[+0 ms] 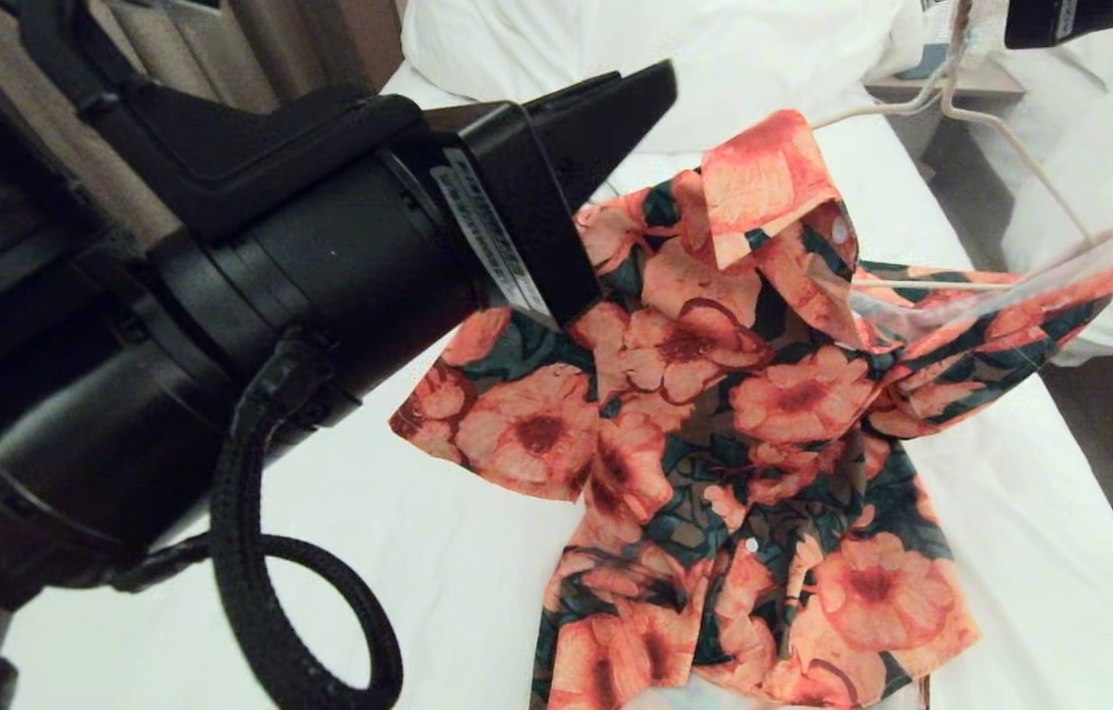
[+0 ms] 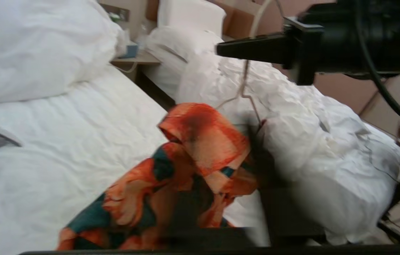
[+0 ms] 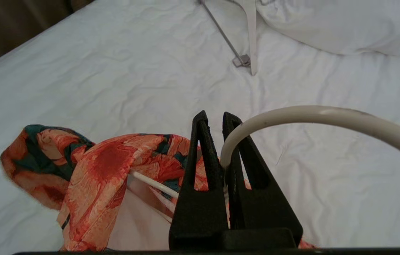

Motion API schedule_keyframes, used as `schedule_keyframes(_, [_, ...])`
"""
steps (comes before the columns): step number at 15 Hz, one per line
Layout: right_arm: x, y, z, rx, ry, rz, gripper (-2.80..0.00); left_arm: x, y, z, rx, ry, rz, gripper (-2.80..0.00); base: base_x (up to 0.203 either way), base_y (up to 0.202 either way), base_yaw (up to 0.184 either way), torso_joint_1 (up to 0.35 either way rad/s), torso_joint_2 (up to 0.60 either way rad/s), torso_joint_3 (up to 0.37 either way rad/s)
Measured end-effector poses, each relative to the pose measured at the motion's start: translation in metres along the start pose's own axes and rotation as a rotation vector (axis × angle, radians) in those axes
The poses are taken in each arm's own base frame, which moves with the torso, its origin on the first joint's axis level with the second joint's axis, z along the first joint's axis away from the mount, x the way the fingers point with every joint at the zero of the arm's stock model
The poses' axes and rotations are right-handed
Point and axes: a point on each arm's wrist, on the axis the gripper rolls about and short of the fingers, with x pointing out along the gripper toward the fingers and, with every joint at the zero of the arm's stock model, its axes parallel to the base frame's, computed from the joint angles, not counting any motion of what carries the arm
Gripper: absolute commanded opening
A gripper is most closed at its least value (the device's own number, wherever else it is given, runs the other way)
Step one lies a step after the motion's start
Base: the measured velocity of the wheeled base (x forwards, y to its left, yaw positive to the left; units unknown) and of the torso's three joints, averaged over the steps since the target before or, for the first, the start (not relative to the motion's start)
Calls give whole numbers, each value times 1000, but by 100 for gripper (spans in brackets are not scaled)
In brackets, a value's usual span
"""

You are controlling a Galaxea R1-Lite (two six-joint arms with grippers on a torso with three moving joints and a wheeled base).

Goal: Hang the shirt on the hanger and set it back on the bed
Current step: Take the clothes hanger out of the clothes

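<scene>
The shirt (image 1: pixel 714 414) hangs in the middle of the head view, lifted off the bed (image 1: pixel 438 572) with only its hem near the sheet at the bottom of the frame. The hanger (image 1: pixel 1000 138) runs from the upper right down into it: one wire shoulder is already inside the sleeve on the right of the frame, where the fabric stretches along the wire. The other shoulder of the shirt, toward the centre left, is spread out and held up beside the collar, and I cannot see the wire inside it, but I judge the hanging nearly done. That side seems to be over the wire already; the whole thing has yet to be laid back on the bed.

My right gripper (image 3: pixel 218 118) is clenched on the hanger's neck just under the hook, holding it up at the upper right of the head view. My left gripper (image 1: pixel 650 84) sits at upper centre, clenched and close by the collar; whether it pinches any cloth I cannot tell.

A white label is stuck on my left wrist housing; its print is too small to read. No other writing shows.
</scene>
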Motion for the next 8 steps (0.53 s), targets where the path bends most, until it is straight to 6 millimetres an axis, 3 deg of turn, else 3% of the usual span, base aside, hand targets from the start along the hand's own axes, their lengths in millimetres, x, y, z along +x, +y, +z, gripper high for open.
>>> schedule_keyframes(5, [2,0,-3,-12,9,-2,-280,2,11,6,14,-12,40,-280,0,0,0,2,-11,-9])
schedule_keyframes(8, [3,-2,-2,-12,3,-10,-280,2,12,7,15,-7,44,-280,0,0,0,63,-328,-258])
